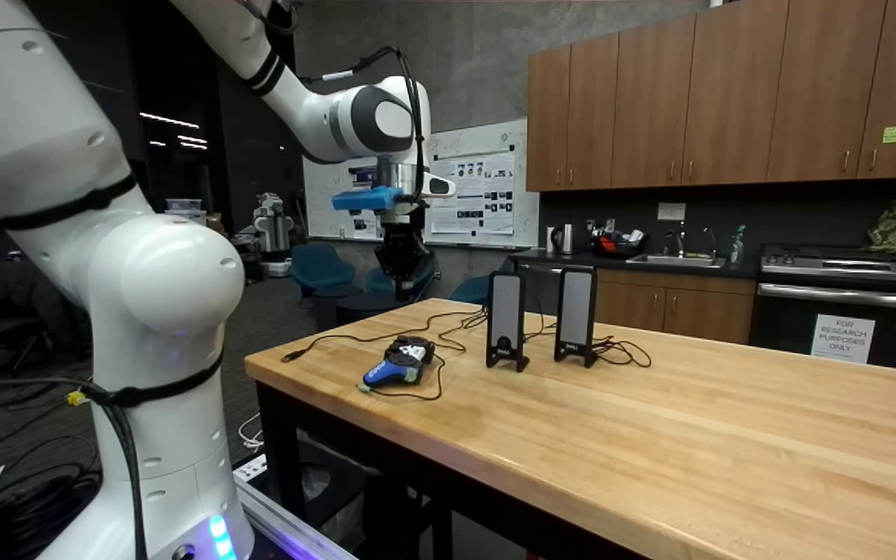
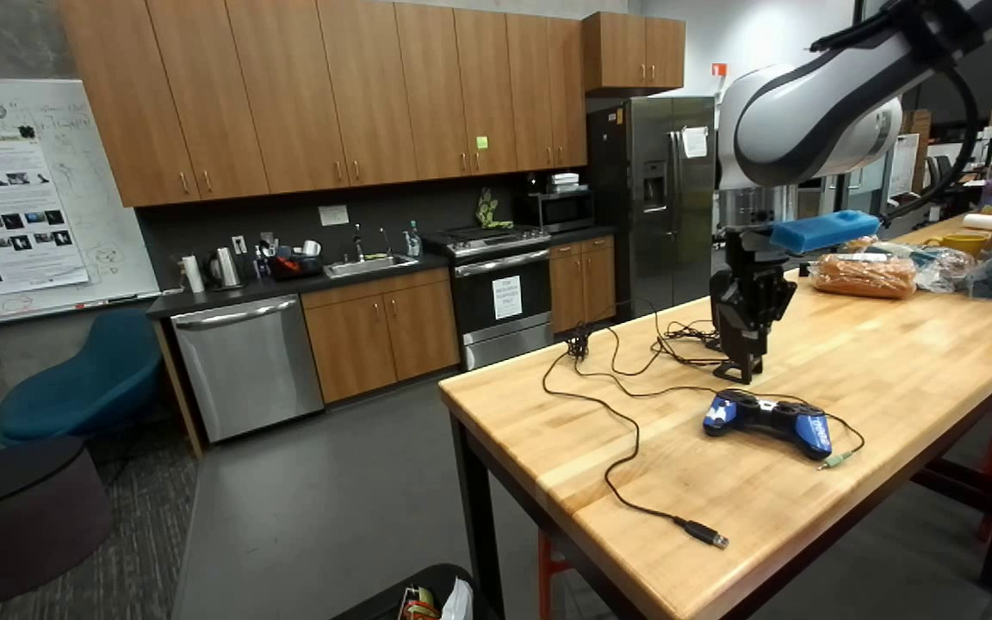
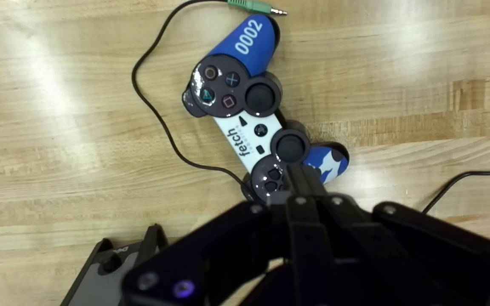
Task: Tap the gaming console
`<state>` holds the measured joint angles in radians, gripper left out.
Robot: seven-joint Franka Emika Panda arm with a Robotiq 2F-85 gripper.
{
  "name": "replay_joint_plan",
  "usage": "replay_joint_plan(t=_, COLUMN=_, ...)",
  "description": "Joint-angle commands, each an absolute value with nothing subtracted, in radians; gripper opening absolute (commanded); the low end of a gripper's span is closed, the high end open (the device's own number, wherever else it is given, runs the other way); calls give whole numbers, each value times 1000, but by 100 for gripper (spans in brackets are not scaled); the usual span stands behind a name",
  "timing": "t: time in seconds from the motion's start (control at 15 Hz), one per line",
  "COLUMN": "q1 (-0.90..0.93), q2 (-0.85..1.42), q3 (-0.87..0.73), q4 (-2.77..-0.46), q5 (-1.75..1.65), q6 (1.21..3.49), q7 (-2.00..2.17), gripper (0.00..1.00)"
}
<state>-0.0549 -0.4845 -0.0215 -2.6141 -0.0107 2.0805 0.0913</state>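
Observation:
The gaming console looks like a handheld game controller with blue grips, dark button pads and a white middle. It lies flat on the wooden table in both exterior views (image 1: 395, 367) (image 2: 767, 417) and in the wrist view (image 3: 245, 138). My gripper (image 1: 404, 288) is shut with nothing visible between its fingers, pointing down above the table. In an exterior view the gripper (image 2: 749, 355) overlaps a black speaker behind it. In the wrist view the fingertips (image 3: 303, 173) cover part of the controller's directional-pad end. They appear above it, not touching.
Two upright black and grey speakers (image 1: 505, 315) (image 1: 575, 311) stand beside the controller; a speaker (image 3: 111, 270) shows in the wrist view. Black cables run over the table to a USB plug (image 2: 703, 532). A green audio plug (image 3: 251, 6) lies by the controller. Bagged bread (image 2: 866, 275) lies farther along.

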Motion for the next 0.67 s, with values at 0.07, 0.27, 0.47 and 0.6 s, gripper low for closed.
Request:
replay_joint_plan(t=0.07, q1=-61, q2=-438, q3=-20, q4=-2603, q5=-4, q6=2126, q7=112, gripper=0)
replay_joint_plan(t=0.27, q1=-61, q2=-413, q3=-21, q4=-2602, q5=-4, q6=2146, q7=119, gripper=0)
replay_joint_plan(t=0.47, q1=-58, q2=-387, q3=-24, q4=-2604, q5=-1, q6=2175, q7=110, gripper=0)
replay_joint_plan(t=0.6, q1=-55, q2=-370, q3=-25, q4=-2603, q5=-1, q6=2194, q7=100, gripper=0)
